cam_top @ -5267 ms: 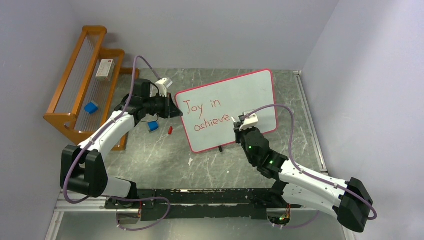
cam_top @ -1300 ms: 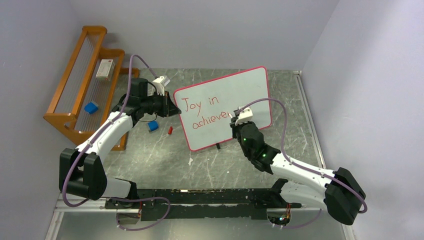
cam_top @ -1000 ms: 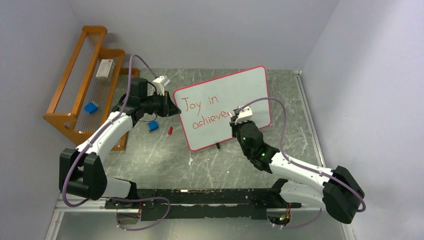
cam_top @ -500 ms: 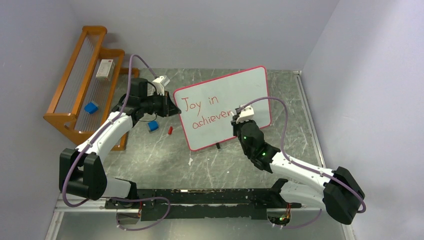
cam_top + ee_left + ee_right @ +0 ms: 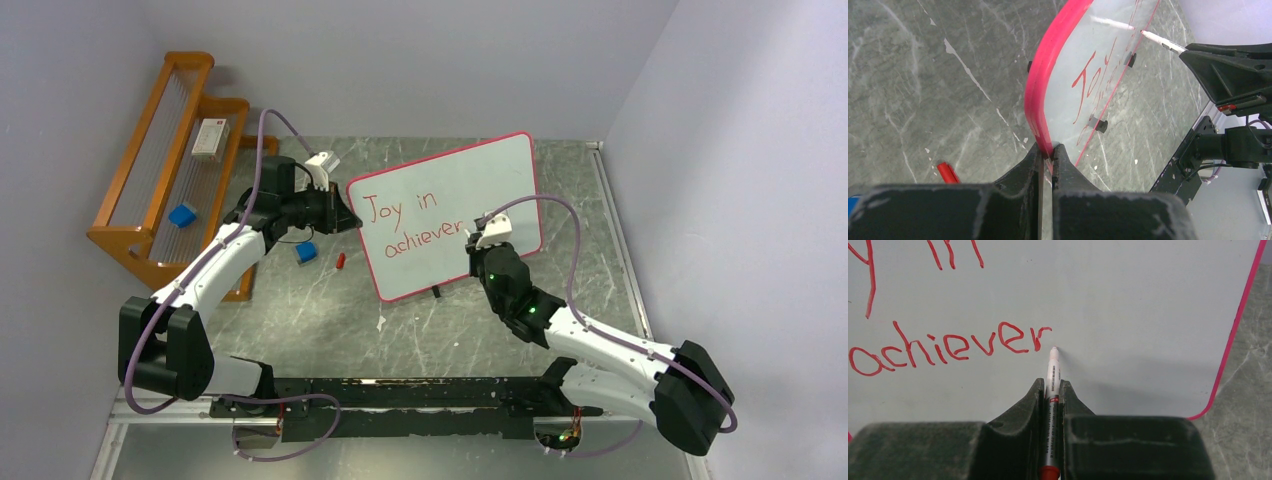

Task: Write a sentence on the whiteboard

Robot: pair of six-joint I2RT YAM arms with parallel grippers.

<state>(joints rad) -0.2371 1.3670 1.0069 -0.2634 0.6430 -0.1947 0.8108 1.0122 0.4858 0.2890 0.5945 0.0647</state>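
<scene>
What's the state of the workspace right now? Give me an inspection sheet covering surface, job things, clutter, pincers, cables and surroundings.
Surface: grey marbled table, a few white specks.
Job's things: whiteboard sits askew, red writing reads "Joy in achiever"; marker tip at the board just right of the last letter.
Clutter: small red piece and blue block left of the board; wooden rack holding a white box and a second blue block.
Grippers: left pincer shut on the board's pink edge; right pincer shut on the marker.
Cables: purple cable on each arm; the right one arches over the board's blank part.
Surroundings: plain walls on three sides.
</scene>
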